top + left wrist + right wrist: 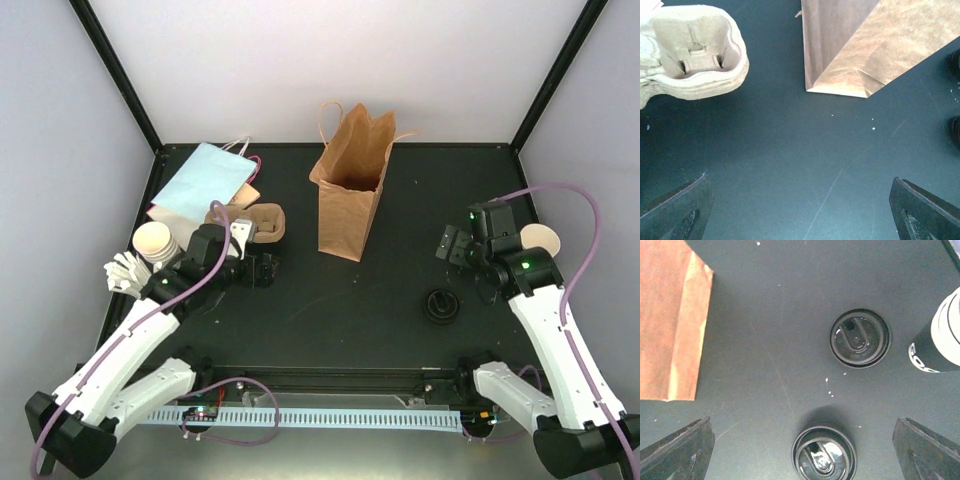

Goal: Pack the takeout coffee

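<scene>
Two black lids (860, 338) lie beside an upright cup (940, 337)

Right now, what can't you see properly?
Inside the brown bag: top view, too dark.
One paper cup: right wrist view, right edge cuts it.
The lower lid: right wrist view, bottom edge clips it.
The cardboard tray: left wrist view, left edge cuts it.

You'll find only white lettering on the black paper cup (938, 336) at right, too cropped to read.
</scene>
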`<state>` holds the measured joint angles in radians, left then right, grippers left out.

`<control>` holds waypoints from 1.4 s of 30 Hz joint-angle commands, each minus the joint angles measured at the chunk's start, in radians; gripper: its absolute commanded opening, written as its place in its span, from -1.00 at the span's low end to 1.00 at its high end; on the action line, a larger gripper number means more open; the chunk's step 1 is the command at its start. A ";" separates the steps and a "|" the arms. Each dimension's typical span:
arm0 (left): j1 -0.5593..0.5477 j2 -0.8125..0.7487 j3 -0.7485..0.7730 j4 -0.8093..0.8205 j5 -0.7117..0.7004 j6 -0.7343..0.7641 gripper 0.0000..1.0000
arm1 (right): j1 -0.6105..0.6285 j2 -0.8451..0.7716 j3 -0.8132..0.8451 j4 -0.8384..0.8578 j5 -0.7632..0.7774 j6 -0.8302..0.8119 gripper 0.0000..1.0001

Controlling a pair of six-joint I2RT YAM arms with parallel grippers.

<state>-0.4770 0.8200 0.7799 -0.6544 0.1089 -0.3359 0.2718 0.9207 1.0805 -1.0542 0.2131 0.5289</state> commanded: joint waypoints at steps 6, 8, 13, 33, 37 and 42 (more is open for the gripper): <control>0.011 0.127 0.054 0.030 0.107 0.069 0.97 | -0.257 0.179 0.146 -0.087 -0.055 -0.074 0.74; 0.012 0.153 0.078 0.002 0.116 0.067 0.97 | -0.302 0.211 0.166 -0.093 -0.029 -0.079 0.69; 0.014 0.152 0.047 0.001 0.125 0.034 0.97 | -0.390 0.266 0.241 -0.112 0.024 -0.086 0.56; 0.014 0.081 0.025 -0.015 0.110 0.034 0.97 | -0.531 0.528 0.349 -0.053 0.042 -0.055 -0.34; 0.014 0.073 0.024 -0.014 0.108 0.035 0.97 | -0.531 0.567 0.361 -0.069 0.042 -0.047 -0.34; 0.014 0.076 0.022 -0.014 0.111 0.033 0.97 | -0.531 0.580 0.357 -0.063 0.022 -0.039 -0.35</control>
<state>-0.4706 0.9134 0.8017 -0.6590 0.2134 -0.2955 -0.2531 1.4948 1.4117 -1.1084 0.2401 0.4721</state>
